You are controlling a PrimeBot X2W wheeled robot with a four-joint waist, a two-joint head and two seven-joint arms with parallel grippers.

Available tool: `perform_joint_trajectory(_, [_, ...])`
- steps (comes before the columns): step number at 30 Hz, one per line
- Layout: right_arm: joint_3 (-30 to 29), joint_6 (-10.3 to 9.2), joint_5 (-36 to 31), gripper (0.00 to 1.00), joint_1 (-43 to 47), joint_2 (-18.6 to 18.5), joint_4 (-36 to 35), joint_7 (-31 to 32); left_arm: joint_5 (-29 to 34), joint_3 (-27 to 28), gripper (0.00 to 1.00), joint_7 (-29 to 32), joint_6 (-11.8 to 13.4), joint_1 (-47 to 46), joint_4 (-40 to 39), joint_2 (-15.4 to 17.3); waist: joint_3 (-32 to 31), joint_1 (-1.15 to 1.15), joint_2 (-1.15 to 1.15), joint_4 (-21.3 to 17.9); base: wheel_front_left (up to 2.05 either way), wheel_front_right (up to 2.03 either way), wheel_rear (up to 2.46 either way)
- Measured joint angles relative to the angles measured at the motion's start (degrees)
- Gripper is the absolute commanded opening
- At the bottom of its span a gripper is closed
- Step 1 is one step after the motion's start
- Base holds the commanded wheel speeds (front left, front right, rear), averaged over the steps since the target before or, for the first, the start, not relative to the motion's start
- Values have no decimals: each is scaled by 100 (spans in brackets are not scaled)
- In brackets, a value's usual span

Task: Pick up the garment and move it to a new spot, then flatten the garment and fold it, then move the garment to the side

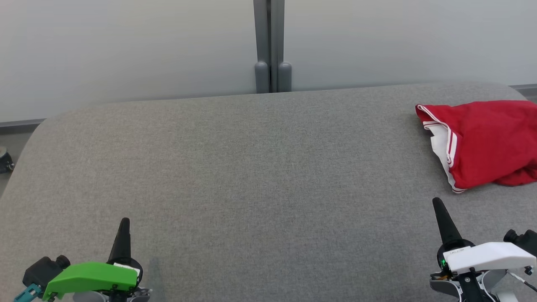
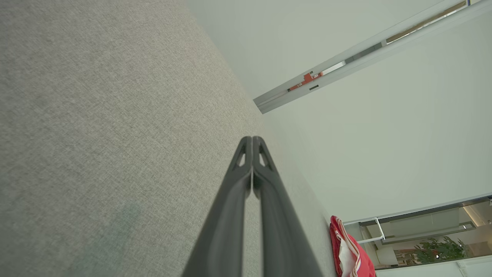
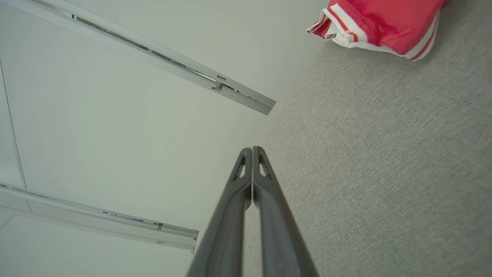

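Both tools have their dark fingers pressed together and hold nothing: the left tool [image 1: 124, 224] is over the near left of the grey tabletop [image 1: 251, 167], and the right tool [image 1: 437, 205] is over the near right, well apart from it. Beyond the right tool, the red garment [image 1: 486, 142] with white-and-red trim lies bunched at the tabletop's far right. Behind the tabletop, a grey post [image 1: 269, 46] stands against a pale wall.
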Motion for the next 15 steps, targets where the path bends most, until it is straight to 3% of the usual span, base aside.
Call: perform_joint_trajectory(15, [-51, -1, 805, 0, -224, -2, 182, 127, -724, 226, 0, 212, -145, -146, 15, -89, 38, 0, 0, -5, 0, 0, 0])
